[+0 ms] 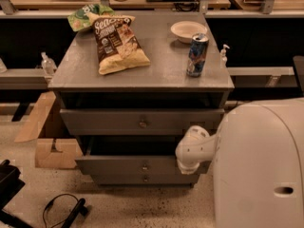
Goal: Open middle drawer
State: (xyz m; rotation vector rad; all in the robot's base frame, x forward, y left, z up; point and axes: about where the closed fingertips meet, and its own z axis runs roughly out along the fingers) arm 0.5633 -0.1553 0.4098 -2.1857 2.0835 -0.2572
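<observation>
The middle drawer [118,166], lower centre of frame and seemingly part-open, is best drawn straight outward by its knob [145,166]; the gripper [188,169], grip state not discernible, is placed at its right end.

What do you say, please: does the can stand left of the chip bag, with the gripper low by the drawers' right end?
Not quite: the camera view shows the can right of the chip bag, not left. The gripper is indeed low, by the middle drawer's right end.
</observation>
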